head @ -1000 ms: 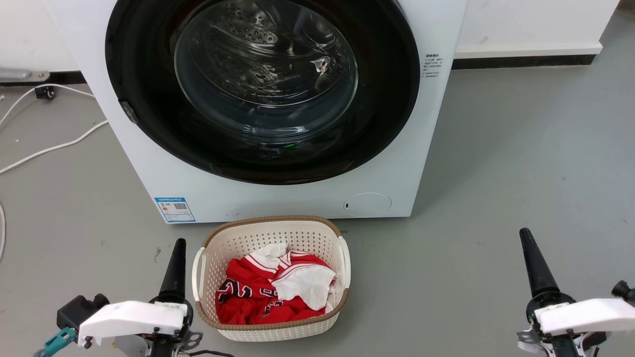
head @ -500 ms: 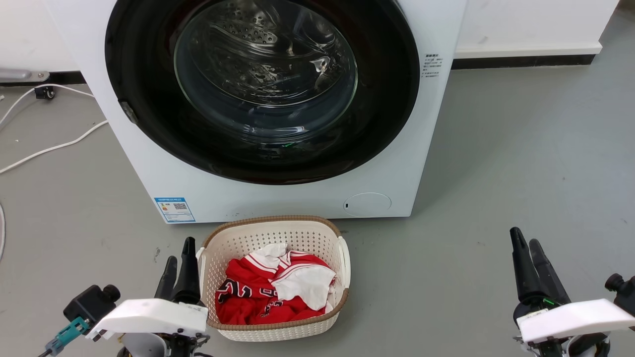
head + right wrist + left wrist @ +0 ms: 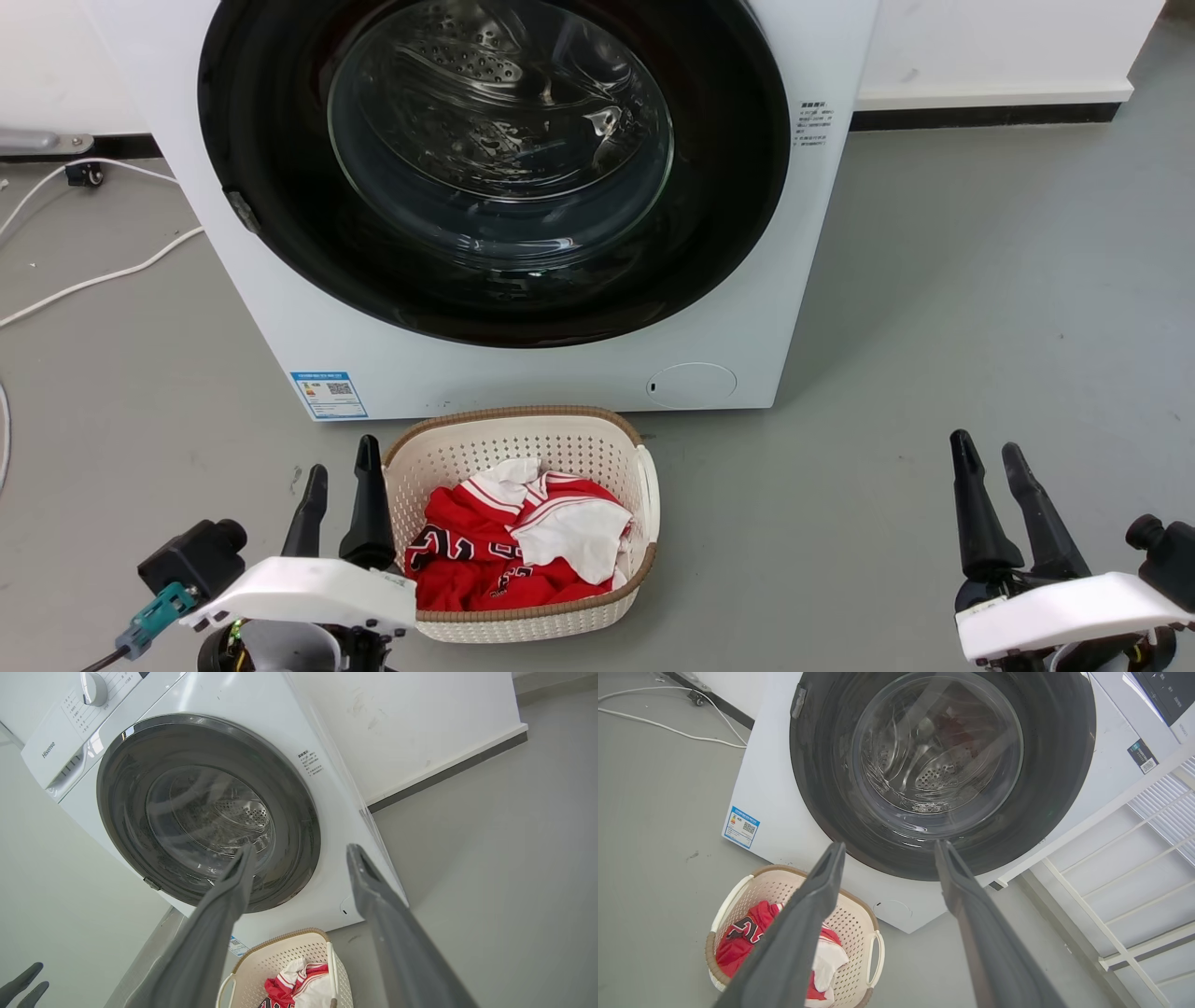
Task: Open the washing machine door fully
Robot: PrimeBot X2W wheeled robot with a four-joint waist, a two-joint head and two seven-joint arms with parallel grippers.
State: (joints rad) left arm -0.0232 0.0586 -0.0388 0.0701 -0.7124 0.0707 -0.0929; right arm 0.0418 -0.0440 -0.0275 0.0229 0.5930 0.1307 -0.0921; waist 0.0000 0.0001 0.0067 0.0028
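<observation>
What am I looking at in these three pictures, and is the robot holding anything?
A two-armed robot faces a washing machine. The head view looks down from its head: the left gripper and right gripper sit low in it, both open and holding nothing. The other two pictures come from cameras on each wrist, looking along that gripper's two dark fingers toward the machine. The washing machine door, black-rimmed with a clear glass centre, looks shut; its small grey latch tab sits on the door's left edge. On the grey floor in front stands a cream laundry basket holding red and white clothing. White cables lie at the left.
</observation>
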